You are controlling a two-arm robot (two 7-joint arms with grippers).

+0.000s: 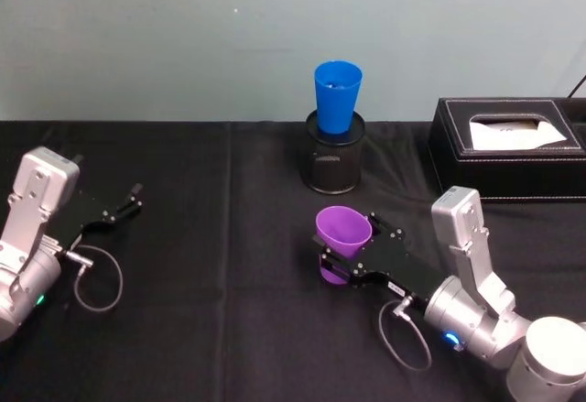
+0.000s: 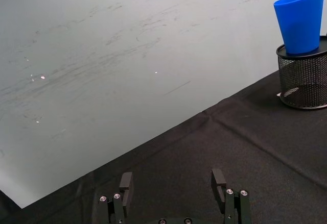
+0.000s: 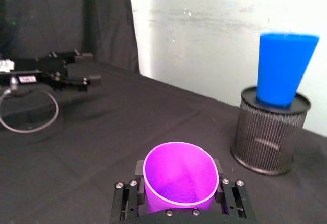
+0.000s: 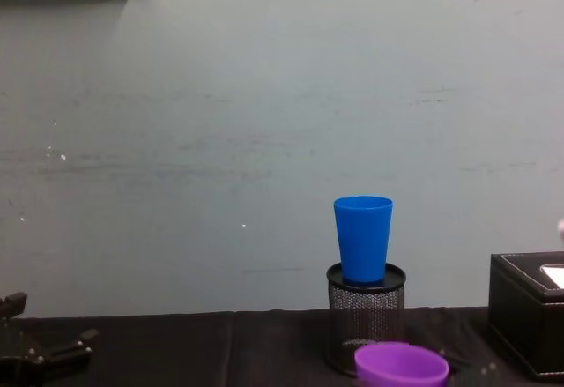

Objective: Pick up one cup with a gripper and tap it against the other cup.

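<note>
Got the purple cup (image 1: 343, 231) clamped in the jaws of the right gripper (image 1: 352, 248), near the blue cup (image 1: 337, 95), plus an idle left gripper (image 1: 130, 201), jaws apart

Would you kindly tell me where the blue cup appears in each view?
Head view: blue cup, upper centre.
Left wrist view: blue cup, far beyond the left pincer.
Right wrist view: blue cup, behind the purple cup in the right pincer.
Chest view: blue cup, right of centre.
Shared landmark: the black mesh holder it stands on.
</note>
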